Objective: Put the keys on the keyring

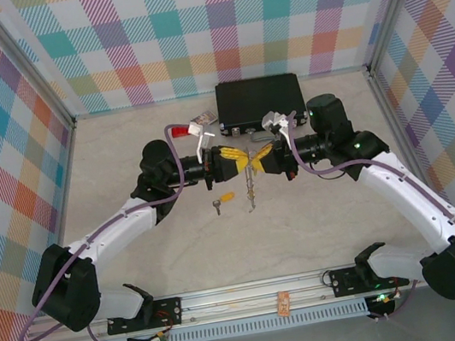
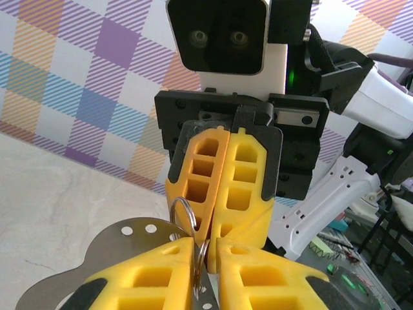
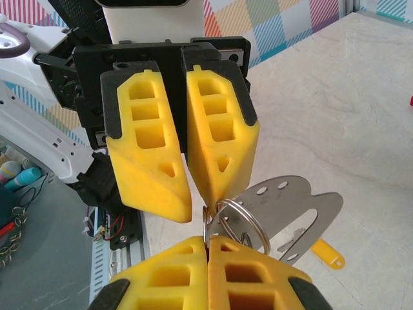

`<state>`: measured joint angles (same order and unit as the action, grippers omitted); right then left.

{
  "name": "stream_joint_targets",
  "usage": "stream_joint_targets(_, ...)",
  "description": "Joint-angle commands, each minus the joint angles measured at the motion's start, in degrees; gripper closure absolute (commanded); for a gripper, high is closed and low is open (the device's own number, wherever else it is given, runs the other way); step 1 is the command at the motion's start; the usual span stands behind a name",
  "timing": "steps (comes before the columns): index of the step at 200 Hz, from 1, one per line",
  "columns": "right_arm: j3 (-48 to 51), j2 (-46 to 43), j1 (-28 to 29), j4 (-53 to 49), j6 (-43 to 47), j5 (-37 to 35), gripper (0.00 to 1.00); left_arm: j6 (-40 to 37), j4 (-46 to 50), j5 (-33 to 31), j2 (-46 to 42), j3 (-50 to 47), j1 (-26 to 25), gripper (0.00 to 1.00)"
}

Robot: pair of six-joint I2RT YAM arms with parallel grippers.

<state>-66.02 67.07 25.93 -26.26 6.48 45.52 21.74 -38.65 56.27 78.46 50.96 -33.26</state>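
Two keys lie loose on the table (image 1: 138, 262), below the grippers and toward the left arm's side: yellow-headed key (image 1: 226, 197), silver key (image 1: 216, 208) just beside it. Right gripper (image 3: 208, 240) is clenched on the keyring (image 3: 261, 223), held mid-air between both arms, flat perforated tag (image 3: 310, 210) dangling. Left gripper (image 2: 205, 248) fingers sit nearly together about the ring wire; I cannot tell if they bite. I judge the ring light, stiff, slick: pinch across the wire. Keys tiny, flat: take by the head.
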Motion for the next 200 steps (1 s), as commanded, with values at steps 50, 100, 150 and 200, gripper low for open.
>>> stream_joint_targets(50,-0.6,-0.9,-0.2,1.2,0.2,0.4,1.00,-3.1,2.9,2.0,0.3,1.9,-0.4,0.84)
stream_joint_targets(100,-0.5,-0.8,-0.2,1.5,-0.4,0.0,0.99,-2.9,2.1,0.9,-0.1,1.9,-0.7,1.00)
stream_joint_targets(150,7.2,-8.6,-0.2,10.8,-7.8,-12.9,0.66,-0.9,-8.0,-8.3,-2.7,-2.3,-2.0,1.00)
stream_joint_targets(200,13.6,-14.1,-0.2,16.9,-12.2,-21.6,0.64,-11.8,-8.7,-24.8,-9.1,-7.5,-5.4,1.00)
